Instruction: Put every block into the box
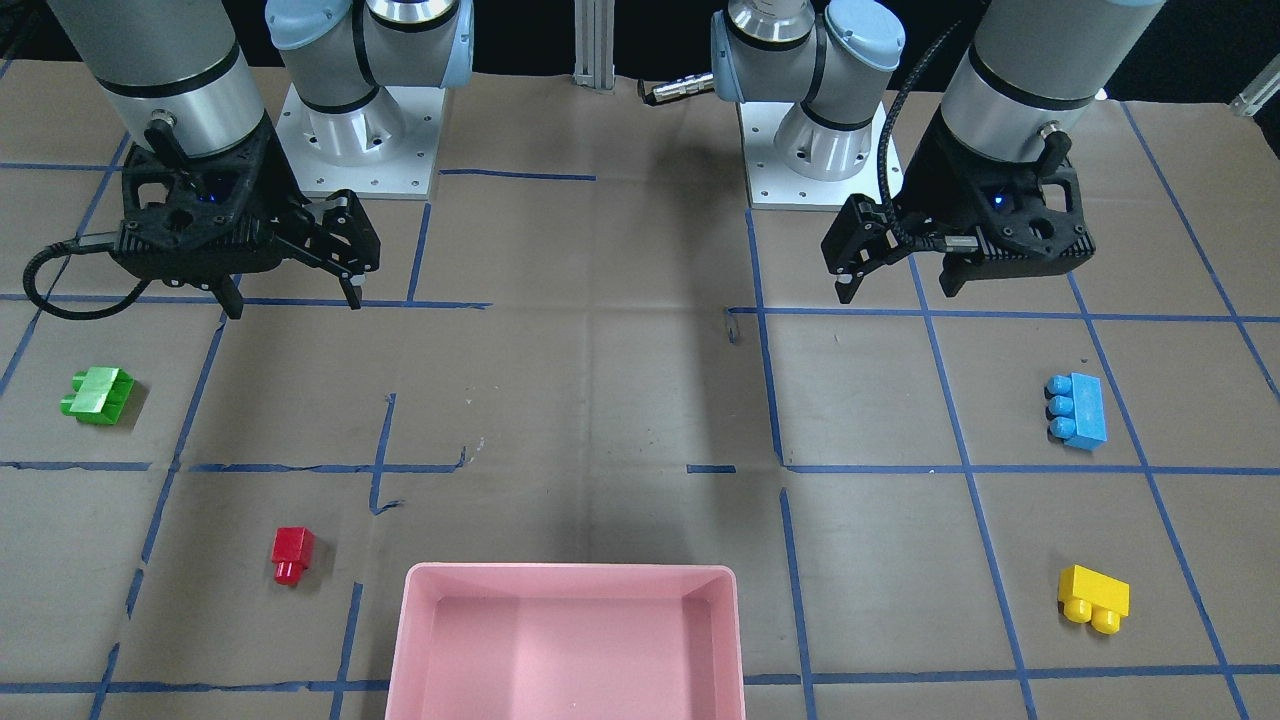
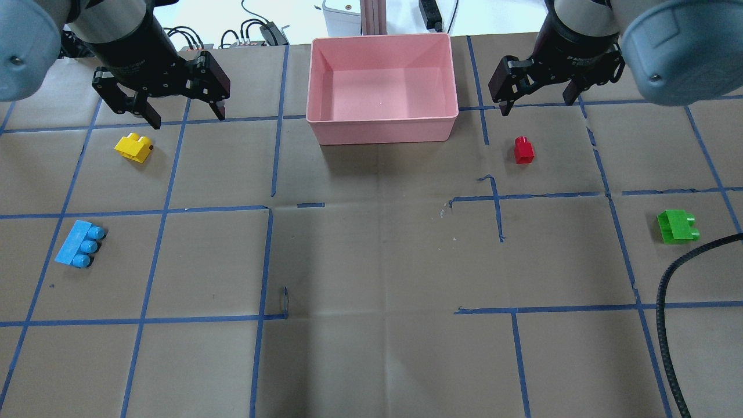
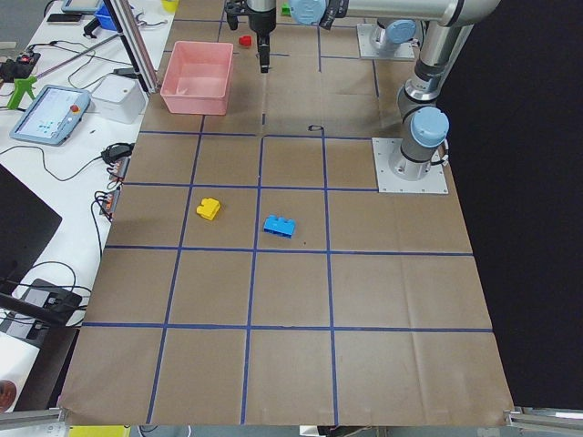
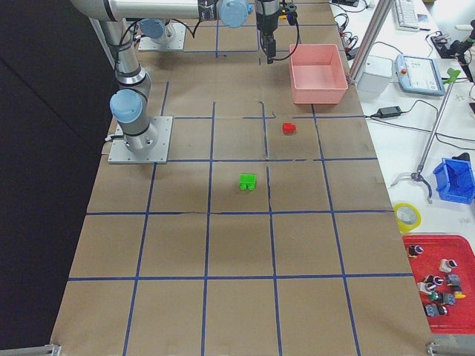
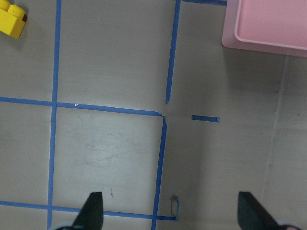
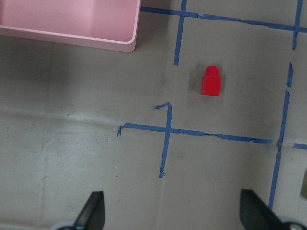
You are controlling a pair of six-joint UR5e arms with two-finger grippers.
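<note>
both grippers hang above the table [image 2: 377, 261], fingers spread wide, holding nothing. the left gripper [image 2: 188, 119] is near the yellow block [image 2: 134, 147], the right gripper [image 2: 538, 103] near the red block [image 2: 524, 150]. the box [image 2: 383, 123] sits between them at the far table edge. all blocks lie outside it, the blue block [image 2: 79, 244] and green block [image 2: 676, 226] near opposite side edges, well apart.

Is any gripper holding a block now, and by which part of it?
Nothing is held: the left gripper and the right gripper are both open and empty.
</note>
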